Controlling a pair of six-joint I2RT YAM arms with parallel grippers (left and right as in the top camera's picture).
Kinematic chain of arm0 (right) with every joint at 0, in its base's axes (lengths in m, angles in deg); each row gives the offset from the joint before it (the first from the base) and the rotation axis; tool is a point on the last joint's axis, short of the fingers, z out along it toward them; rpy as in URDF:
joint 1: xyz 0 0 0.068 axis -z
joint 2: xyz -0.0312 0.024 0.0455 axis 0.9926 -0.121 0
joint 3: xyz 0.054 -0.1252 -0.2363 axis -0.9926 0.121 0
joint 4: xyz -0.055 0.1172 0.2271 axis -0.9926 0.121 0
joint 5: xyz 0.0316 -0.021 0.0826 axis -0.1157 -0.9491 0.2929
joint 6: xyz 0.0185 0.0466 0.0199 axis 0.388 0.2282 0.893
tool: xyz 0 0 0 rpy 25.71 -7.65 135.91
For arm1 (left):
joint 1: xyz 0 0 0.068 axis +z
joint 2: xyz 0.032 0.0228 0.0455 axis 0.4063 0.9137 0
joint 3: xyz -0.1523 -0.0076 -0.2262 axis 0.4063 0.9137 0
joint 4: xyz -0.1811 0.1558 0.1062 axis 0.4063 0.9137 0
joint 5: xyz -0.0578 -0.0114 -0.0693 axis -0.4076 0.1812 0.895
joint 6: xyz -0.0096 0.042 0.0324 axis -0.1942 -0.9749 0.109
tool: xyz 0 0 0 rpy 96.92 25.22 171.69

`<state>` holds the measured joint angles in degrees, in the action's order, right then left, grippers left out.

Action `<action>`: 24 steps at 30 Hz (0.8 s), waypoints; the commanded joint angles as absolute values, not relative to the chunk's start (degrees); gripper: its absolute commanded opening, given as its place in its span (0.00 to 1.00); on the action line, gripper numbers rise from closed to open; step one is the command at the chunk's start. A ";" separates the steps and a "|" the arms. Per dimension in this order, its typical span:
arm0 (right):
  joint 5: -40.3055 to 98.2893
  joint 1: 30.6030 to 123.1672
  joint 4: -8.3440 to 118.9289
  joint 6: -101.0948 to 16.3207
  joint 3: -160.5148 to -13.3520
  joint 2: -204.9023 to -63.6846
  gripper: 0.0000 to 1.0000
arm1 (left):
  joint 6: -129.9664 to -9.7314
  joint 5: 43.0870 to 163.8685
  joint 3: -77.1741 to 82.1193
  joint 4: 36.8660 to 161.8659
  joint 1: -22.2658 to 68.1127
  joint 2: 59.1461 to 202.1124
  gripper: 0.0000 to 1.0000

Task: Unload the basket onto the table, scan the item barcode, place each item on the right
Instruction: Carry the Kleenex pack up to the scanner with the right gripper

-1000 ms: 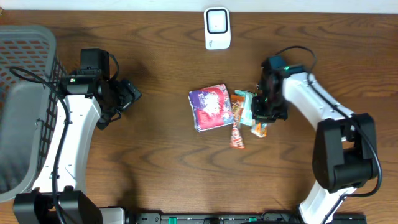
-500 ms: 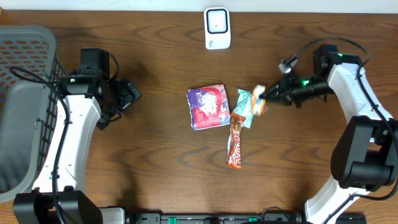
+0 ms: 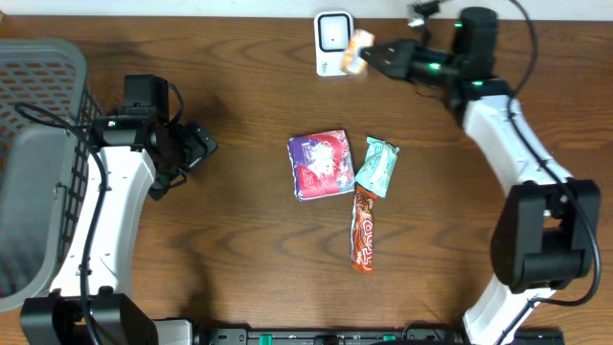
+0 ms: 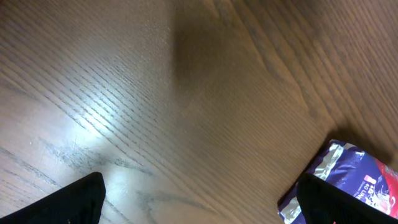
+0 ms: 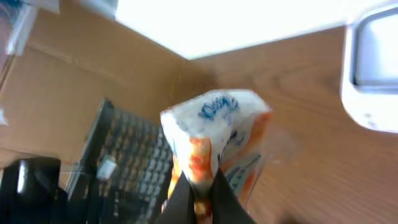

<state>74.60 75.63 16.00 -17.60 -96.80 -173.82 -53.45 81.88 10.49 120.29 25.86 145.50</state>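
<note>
A grey basket (image 3: 38, 72) stands at the far left, and beside it the left hand (image 3: 201, 146) hangs over the table (image 3: 239, 249) with its fingers spread wide, holding nothing. Mid-table lie a purple packet (image 3: 321, 165), a teal wrapper (image 3: 376, 168) just beside it and a brown bar (image 3: 363, 228) below the wrapper. At the back edge stands the white scanner (image 3: 334, 43), and against its right side the right hand (image 3: 376, 56), pressed together, pinches a small orange-and-white snack packet (image 3: 359, 46).
</note>
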 commanded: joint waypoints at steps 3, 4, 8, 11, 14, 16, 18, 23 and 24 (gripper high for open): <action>63.54 71.76 5.95 -2.45 -101.44 -180.14 0.01 | -53.79 81.31 10.49 120.38 26.17 145.35 0.98; 62.90 71.32 6.04 -2.02 -104.10 -182.48 0.01 | -53.79 81.29 10.49 120.38 26.17 145.35 0.98; 63.47 70.71 10.21 -2.21 -119.07 -193.73 0.01 | -53.79 81.31 10.49 120.38 26.17 145.35 0.98; 63.43 70.86 15.44 -3.68 -129.11 -199.88 0.01 | -53.79 81.31 10.49 120.38 26.17 145.35 0.98; 58.42 71.45 25.97 -7.85 -138.90 -204.22 0.01 | -53.79 81.29 10.49 120.38 26.17 145.35 0.98; 53.72 71.74 31.41 -10.28 -140.54 -204.27 0.01 | -53.79 81.29 10.49 120.38 26.17 145.35 0.98; 52.19 71.85 33.27 -12.53 -141.26 -204.25 0.01 | -53.79 81.31 10.49 120.38 26.17 145.35 0.98; 49.46 72.11 36.79 -14.28 -141.26 -204.27 0.01 | -53.79 81.31 10.49 120.38 26.17 145.35 0.98; 49.24 72.11 37.27 -14.65 -141.26 -204.27 0.01 | -53.79 81.31 10.49 120.38 26.17 145.35 0.98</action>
<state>53.07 71.65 35.68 -10.85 -140.25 -205.21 -53.45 81.88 10.49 120.25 25.86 145.50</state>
